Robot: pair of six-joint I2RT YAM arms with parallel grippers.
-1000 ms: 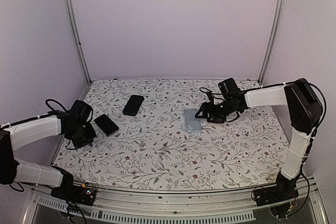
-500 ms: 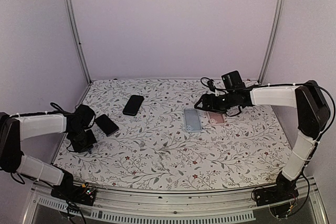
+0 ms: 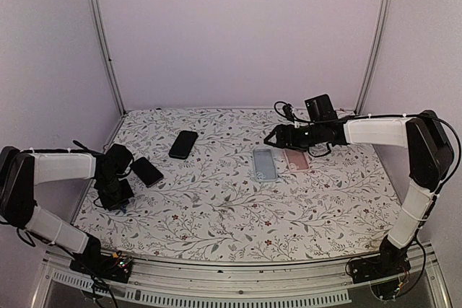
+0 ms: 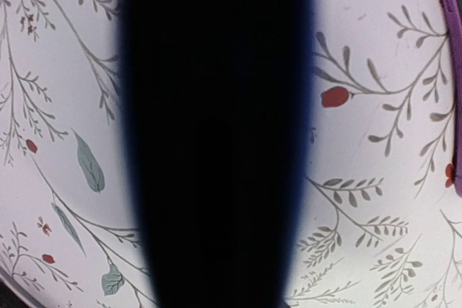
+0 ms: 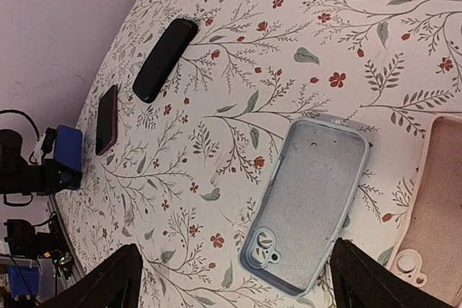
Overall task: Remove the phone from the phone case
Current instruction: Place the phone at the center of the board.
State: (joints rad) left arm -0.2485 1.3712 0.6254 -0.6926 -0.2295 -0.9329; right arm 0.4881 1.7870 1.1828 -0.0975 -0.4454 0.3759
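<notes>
A table covered with a white floral-print cloth [image 3: 216, 207] was seen from above. An empty grey-blue translucent phone case [image 5: 307, 203] was laid open side up near the middle, with an empty pink phone case [image 3: 296, 159] just beside it on the right. A flat black rectangular phone [image 3: 183, 144] was laid bare on the cloth, well apart to the left. A second dark phone [image 3: 146, 171] was placed further left, near the left gripper [image 3: 115, 194], which was pointed down close to the cloth. Whether its jaws were parted could not be told, as its wrist view was blocked by a dark blur. The right gripper [image 3: 273, 138] was held above the grey-blue case, its fingers [image 5: 108, 286] spread wide with nothing between them.
</notes>
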